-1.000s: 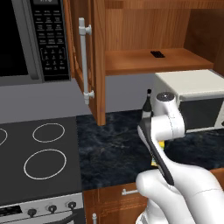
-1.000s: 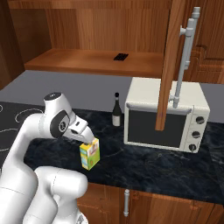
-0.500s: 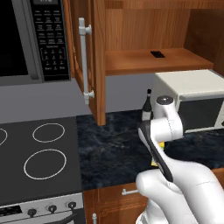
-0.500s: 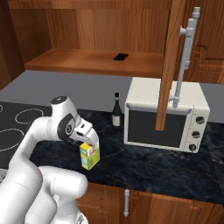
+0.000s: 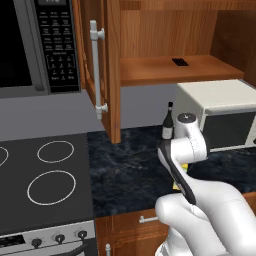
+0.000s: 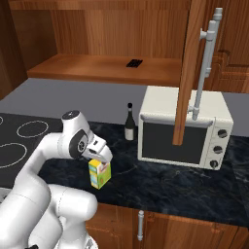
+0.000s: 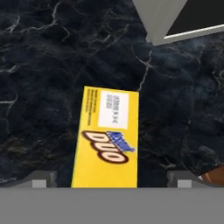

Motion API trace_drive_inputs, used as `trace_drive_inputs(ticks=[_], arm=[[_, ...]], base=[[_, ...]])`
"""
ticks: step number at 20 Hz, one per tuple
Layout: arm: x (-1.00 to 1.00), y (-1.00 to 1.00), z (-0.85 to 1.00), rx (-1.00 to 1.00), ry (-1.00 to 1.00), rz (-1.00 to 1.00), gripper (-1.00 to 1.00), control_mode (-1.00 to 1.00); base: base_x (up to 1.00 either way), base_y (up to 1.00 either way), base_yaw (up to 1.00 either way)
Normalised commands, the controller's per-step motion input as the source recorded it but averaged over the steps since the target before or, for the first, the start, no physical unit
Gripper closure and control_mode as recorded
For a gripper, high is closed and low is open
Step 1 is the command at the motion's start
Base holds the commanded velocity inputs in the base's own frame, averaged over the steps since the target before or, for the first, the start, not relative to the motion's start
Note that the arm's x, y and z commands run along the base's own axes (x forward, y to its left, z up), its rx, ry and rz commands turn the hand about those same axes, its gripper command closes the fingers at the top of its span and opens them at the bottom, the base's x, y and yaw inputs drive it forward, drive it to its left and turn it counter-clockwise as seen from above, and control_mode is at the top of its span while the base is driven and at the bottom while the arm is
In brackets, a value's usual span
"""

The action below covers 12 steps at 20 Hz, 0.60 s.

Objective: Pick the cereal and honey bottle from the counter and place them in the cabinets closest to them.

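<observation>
Hand view looks straight down on the cereal (image 7: 107, 140), a yellow box on the dark marbled counter (image 7: 39, 65), with the two fingertips (image 7: 41, 178) standing wide apart on either side of it and touching nothing. In the right base view the gripper (image 6: 99, 156) hangs just above the cereal (image 6: 99, 174), which stands upright near the counter's front edge, in front of and to the left of the white toaster oven (image 6: 182, 127); a dark wine bottle (image 6: 129, 122) stands just beside that oven's left wall, further back. Above the oven the cabinet (image 6: 104, 68) is open, its door (image 6: 189, 73) swung out over the oven's front, and a small dark object (image 6: 133, 62) lies on the shelf. I cannot make out the honey bottle. My reading is that the approach to the cereal is in hand and the grasp not yet made. Next move calls for lowering the spread jaws around the box's broad sides, closing, then lifting clear of the oven's top and the hanging door toward the shelf.
</observation>
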Motion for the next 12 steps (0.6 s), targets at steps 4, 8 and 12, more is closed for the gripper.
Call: trace_drive_inputs(ticks=[4,8,12], arm=[[0.08,-0.03,-0.24,0.00,0.00,0.00,-1.00,-1.00],[0.06,-0.01,-0.22,0.00,0.00,0.00,-1.00,-1.00],[0.03,0.00,-0.19,0.00,0.00,0.00,-1.00,-1.00]], base=[[0.00,0.00,0.00],[0.00,0.00,0.00],[0.00,0.00,0.00]])
